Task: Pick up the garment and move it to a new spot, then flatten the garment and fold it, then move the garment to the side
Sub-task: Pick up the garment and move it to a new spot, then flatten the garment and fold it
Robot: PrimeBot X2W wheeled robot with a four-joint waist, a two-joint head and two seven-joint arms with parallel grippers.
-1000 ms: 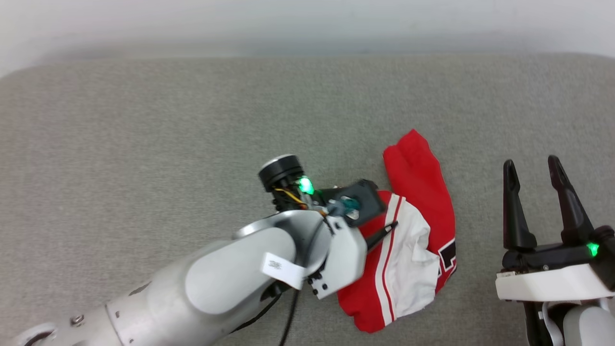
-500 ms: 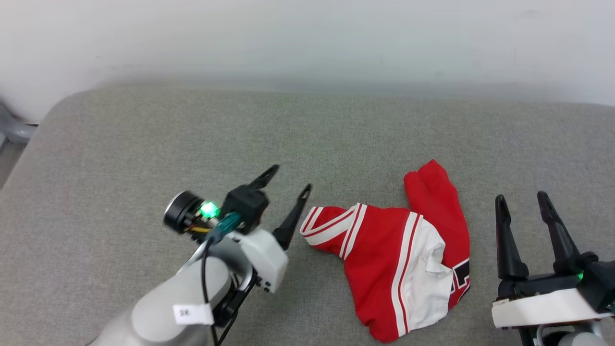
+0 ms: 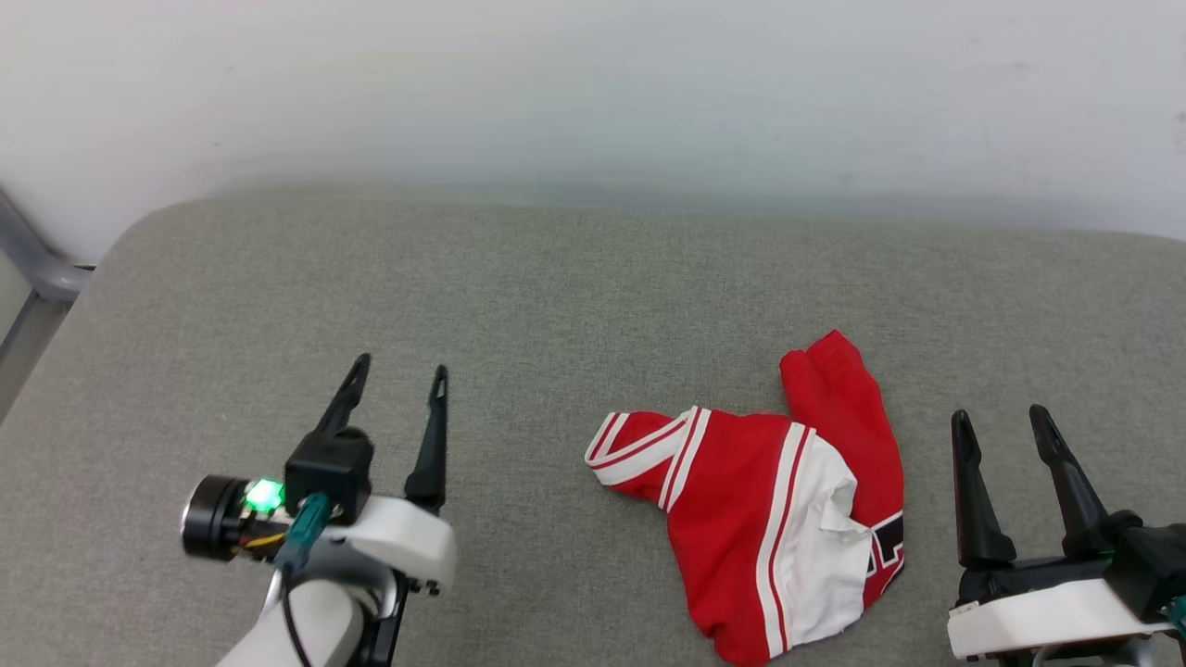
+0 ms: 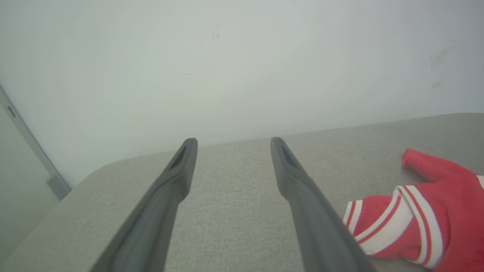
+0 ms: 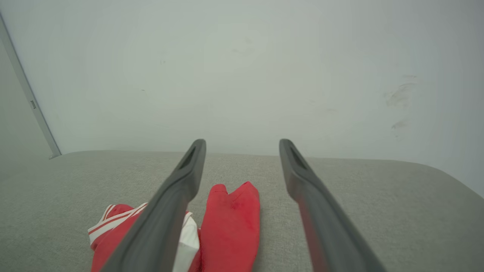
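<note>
- Starting at your far left, a grey metal rail [image 3: 32, 269] stands beyond and to the left of the left hand [image 3: 400, 366], at the corner of the grey fabric surface [image 3: 556, 278].
- Your left hand is raised over bare fabric. Its two dark fingers are spread wide with nothing between them, and a green light [image 3: 262, 494] glows behind them on the wrist.
- To the right of that hand, well apart from its fingertips, the garment [image 3: 769, 519] lies crumpled on the surface. It is red with a white sleeve and red-white striped trim, and one striped cuff points back toward the left hand.
- In the left wrist view, the garment lies outside the right finger, low down, and not in the gap between the fingers.
- A black, white-outlined mark shows on the garment's edge nearest your right hand [image 3: 999, 414].
- Your right hand waits just right of the garment, apart from it, with its fingers splayed and empty.
- In the right wrist view, a red lobe of the garment shows in the gap ahead, and the left finger crosses in front of the white part.
- A pale wall [image 3: 593, 93] rises beyond both sets of fingertips.
</note>
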